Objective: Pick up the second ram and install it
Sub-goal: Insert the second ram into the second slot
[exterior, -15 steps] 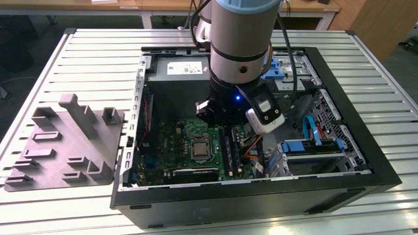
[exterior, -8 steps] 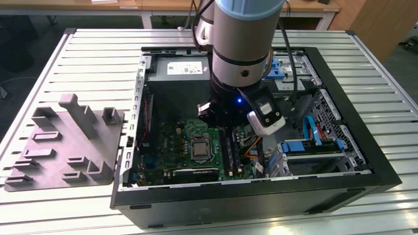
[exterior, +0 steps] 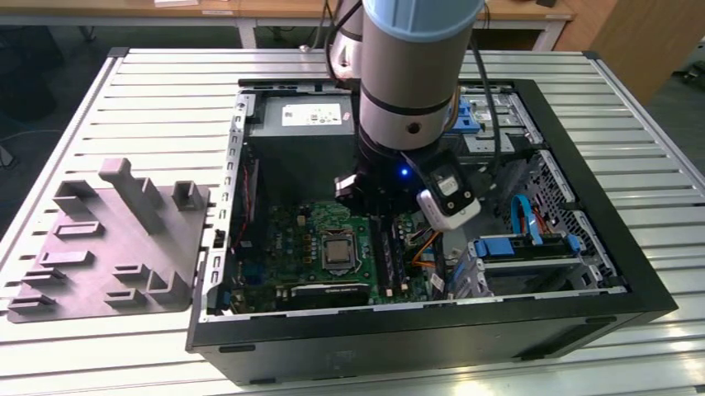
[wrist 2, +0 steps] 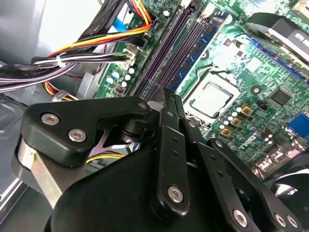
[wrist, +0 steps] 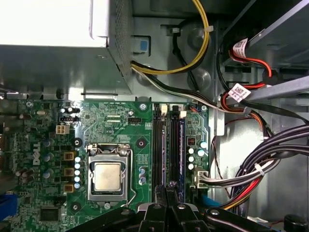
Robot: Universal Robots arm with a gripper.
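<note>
Nearest the lens: the tool (wrist 2: 169, 96), its black links and bolt heads crowding the foreground in both wrist views, poised over the memory slots.
Tool state: fingers (wrist 2: 166, 140) drawn together with hardly a gap. Whether a thin board edge is pinched between them, I cannot tell.
Second ram: I take the second ram (wrist: 182, 154) to be the dark-blue strip standing on edge along the black slot rails (wrist: 158, 150), running away from just ahead of the fingertips (fully seated or only lowered in, the views do not settle).
Handling: by my judgement light, thin and stiff. It looks fragile at the chips and the contact edge, and likely to bind if tilted. The best hold is the long top edge near mid-length, flat faces between the pads.
Beside the rails: the processor socket (wrist: 107, 176) on one side, small capacitors (wrist: 195, 154) on the other.
Board: the green motherboard (exterior: 281, 239) lies flat on the case floor.
Cables: a bundle of cables (wrist: 260, 159) runs near the rails, apart from the strip.
Power supply: the grey box (exterior: 303, 124) sits beyond the board.
Case: the open computer case (exterior: 650, 297), with the arm (exterior: 408, 74) reaching down into it.
Bench: the slatted bench (exterior: 165, 91) carries the case and, at the exterior view's left, a grey fixture tray (exterior: 111, 247).
</note>
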